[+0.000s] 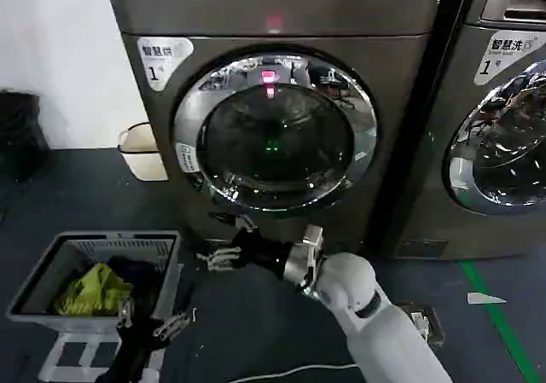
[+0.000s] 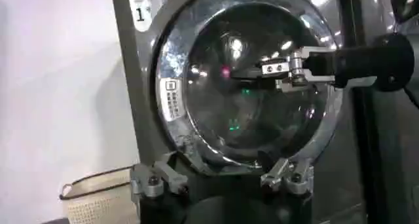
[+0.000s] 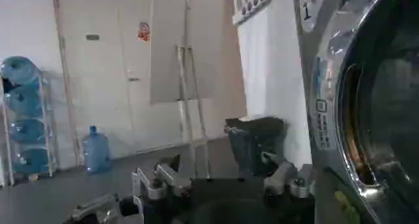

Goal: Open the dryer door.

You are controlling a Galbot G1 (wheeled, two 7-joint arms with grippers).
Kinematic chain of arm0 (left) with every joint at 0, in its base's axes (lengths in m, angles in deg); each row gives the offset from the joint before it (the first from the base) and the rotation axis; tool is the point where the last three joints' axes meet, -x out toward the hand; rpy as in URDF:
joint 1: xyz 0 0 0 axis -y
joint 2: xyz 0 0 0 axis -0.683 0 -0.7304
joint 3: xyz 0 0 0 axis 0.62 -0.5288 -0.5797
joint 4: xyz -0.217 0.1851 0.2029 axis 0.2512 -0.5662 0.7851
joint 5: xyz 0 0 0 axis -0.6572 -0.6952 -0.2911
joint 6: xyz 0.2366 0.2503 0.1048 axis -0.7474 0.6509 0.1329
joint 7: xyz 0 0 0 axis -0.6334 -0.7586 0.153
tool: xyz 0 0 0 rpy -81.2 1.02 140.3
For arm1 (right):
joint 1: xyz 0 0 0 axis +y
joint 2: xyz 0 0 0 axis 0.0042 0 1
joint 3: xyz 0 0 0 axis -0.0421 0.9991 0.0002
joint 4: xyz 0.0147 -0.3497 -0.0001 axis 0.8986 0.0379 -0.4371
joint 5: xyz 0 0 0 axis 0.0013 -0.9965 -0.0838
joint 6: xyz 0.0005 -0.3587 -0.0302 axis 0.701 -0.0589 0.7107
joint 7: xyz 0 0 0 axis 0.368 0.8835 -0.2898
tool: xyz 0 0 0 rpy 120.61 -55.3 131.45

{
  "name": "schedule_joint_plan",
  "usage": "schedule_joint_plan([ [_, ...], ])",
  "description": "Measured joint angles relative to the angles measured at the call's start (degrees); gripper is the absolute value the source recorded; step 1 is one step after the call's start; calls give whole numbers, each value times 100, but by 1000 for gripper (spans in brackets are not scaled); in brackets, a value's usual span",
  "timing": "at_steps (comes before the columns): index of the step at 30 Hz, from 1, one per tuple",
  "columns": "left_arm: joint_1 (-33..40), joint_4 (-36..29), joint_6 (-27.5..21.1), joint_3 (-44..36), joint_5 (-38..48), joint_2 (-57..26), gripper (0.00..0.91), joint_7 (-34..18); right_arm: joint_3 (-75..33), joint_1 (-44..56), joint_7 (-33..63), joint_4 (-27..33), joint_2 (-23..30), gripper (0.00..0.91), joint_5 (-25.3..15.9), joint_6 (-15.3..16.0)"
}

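The dryer door (image 1: 275,131) is shut, flush in the left machine, so opening is all ahead. Our right tool (image 1: 223,251) reaches toward its left rim, fingers spread wide, empty. Our left tool (image 1: 153,325) waits wide near the basket (image 1: 51,268).

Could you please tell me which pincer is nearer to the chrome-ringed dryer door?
The right pincer is nearer, open just below the dryer door's lower rim. The left pincer, also open, hangs lower, beside the grey laundry basket.
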Motion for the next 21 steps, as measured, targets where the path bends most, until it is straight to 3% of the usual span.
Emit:
schedule_joint_plan([
  [3, 23, 25, -89, 17, -176, -6, 907, 112, -136, -60, -175, 119, -45, 907, -187, -190],
  [6, 28, 31, -80, 6, -200, 13, 907, 169, -260, -220, -128, 435, -117, 907, -552, -579],
  [11, 47, 56, -61, 3, -217, 4, 907, 149, -310, -638, 21, 1195, -100, 907, -617, -962],
  [21, 101, 83, -99, 14, -217, -7, 907, 129, 118, -1465, 141, 2264, 194, 907, -452, -1147],
])
